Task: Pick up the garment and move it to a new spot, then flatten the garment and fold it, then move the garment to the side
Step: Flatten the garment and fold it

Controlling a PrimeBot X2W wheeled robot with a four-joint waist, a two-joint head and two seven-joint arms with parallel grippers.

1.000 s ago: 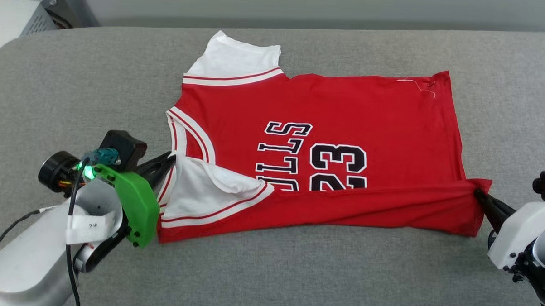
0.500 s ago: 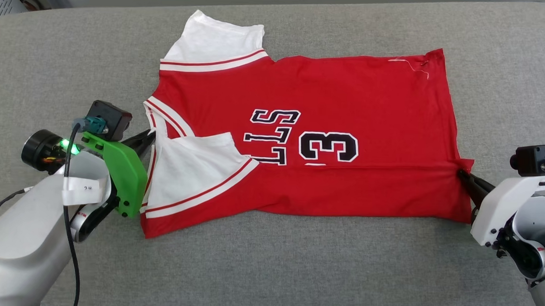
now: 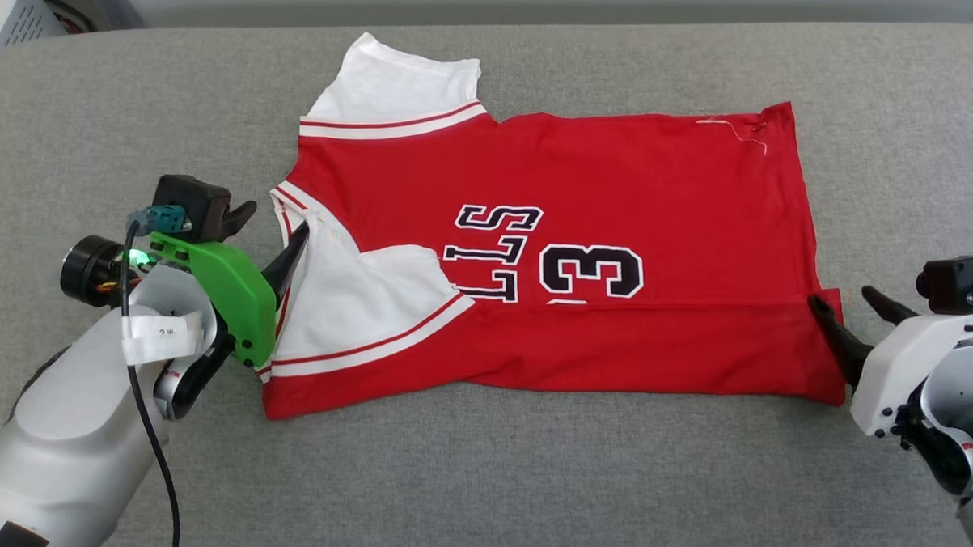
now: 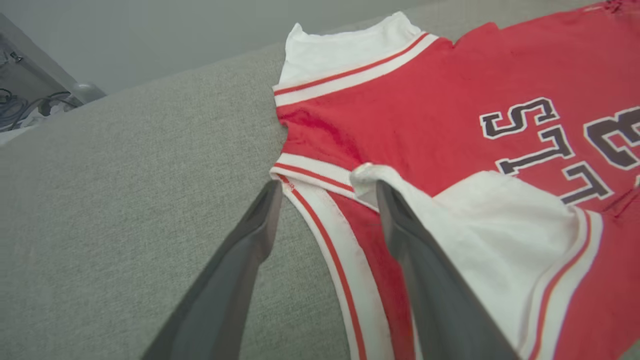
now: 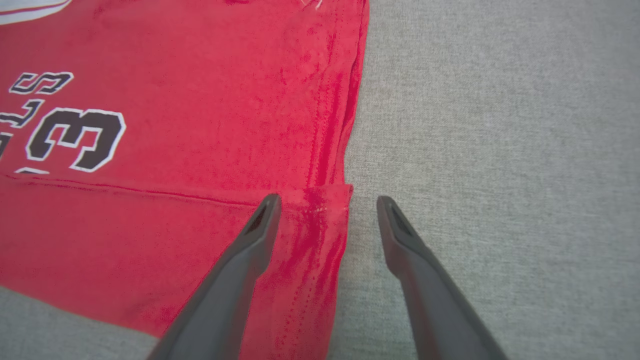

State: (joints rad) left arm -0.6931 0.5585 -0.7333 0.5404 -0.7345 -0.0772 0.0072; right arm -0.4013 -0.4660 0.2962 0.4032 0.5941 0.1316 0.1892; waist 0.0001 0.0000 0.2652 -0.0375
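Note:
The garment [image 3: 619, 173] lies flat on the grey surface, collar to the left and hem to the right. Its near long side is folded up over the chest, hiding the lower part of the black print [image 3: 548, 259]. One white sleeve [image 3: 400, 84] points away, the other [image 3: 356, 309] lies on top of the fold. My left gripper [image 3: 271, 232] stands open at the striped collar [image 4: 320, 175], one finger on the sleeve's edge. At the hem's folded corner [image 5: 330, 200] my right gripper [image 3: 846, 301] is open, straddling that corner.
The grey padded surface [image 3: 528, 485] stretches wide around the garment, with bare room in front and to both sides. Its rounded back edge runs along the top, and pale equipment [image 3: 10, 14] stands beyond it at the far left.
Both grippers have opened and let go of the folded edge, which now rests on the chest. The camera has shifted a little between frames.

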